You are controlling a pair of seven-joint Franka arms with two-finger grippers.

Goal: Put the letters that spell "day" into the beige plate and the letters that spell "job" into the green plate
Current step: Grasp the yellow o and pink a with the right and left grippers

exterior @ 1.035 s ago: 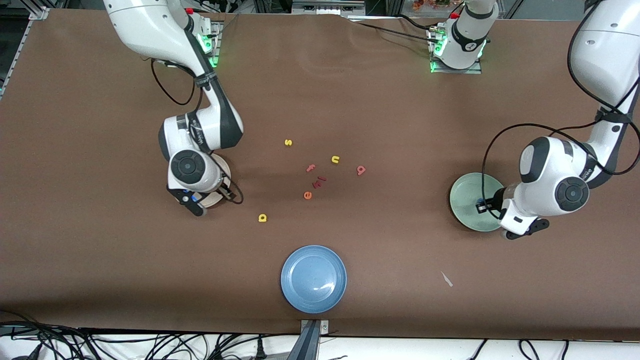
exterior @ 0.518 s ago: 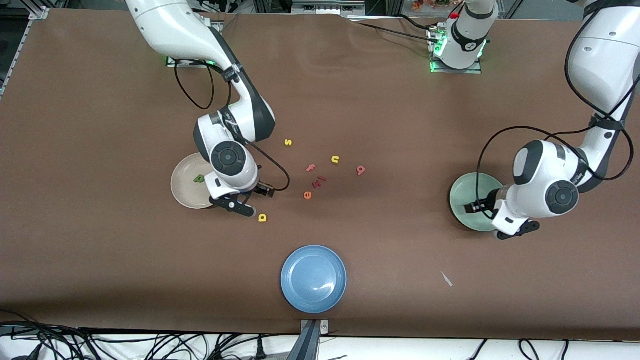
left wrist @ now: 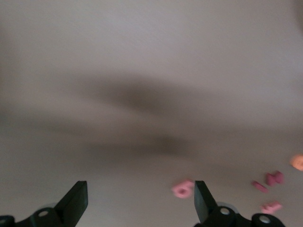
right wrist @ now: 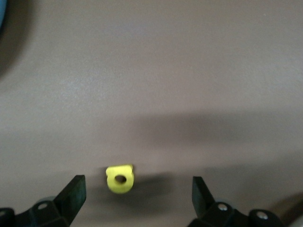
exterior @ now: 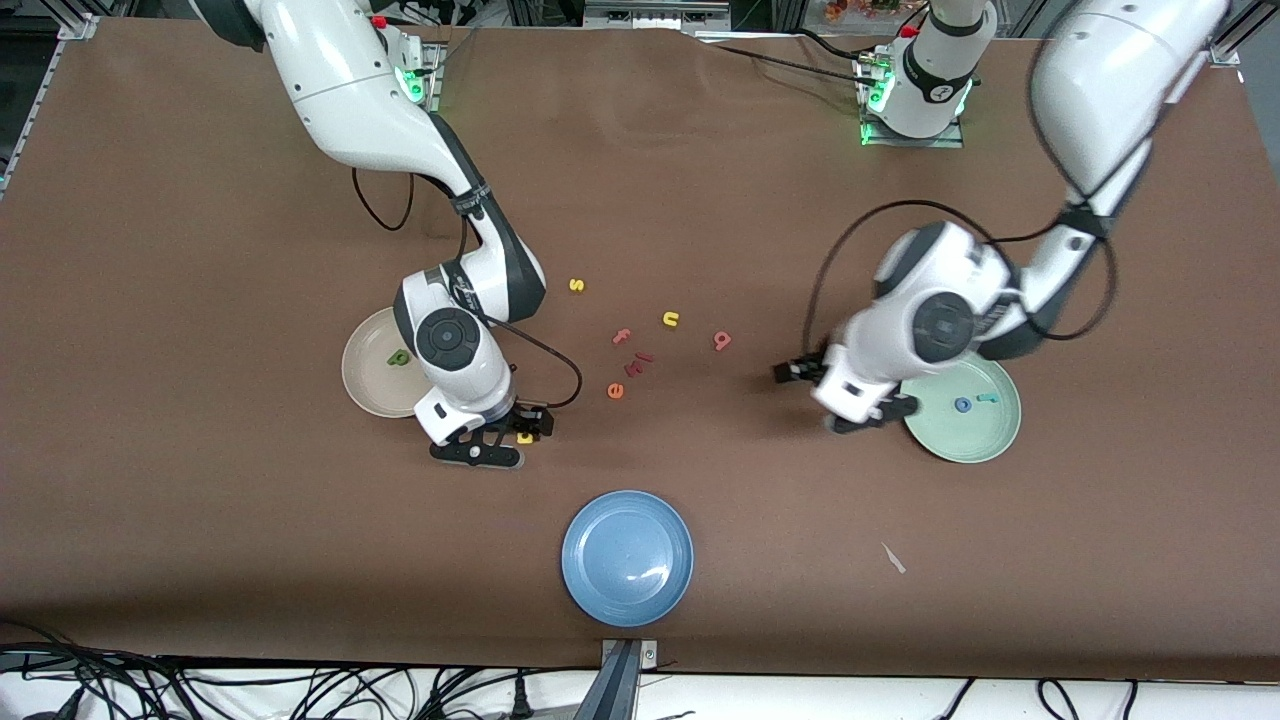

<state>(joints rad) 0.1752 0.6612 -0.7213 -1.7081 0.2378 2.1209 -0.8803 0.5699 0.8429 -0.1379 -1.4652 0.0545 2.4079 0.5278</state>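
Right hand, fingers spread and holding nothing, hangs low over the small yellow foam letter "a", which lies flat on the brown counter between the two fingertips without touching either. In the front view this hand sits just beside the round cream-beige plate, toward the edge nearest the front camera. A small green foam letter "d" lies in that plate.

Left hand, also spread and empty, is over bare counter between the scattered letters and the pale mint-green round plate; the front view shows it close to that plate's rim. A blue foam ring "o" and a small teal hook-shaped "j" lie side by side in the green plate.

The pink foam letter "b" lies on the counter near the middle, close to the left hand. Around it lie a yellow "n", a yellow "s", a pink "f" and an orange "e". A round blue plate sits by the edge nearest the front camera.
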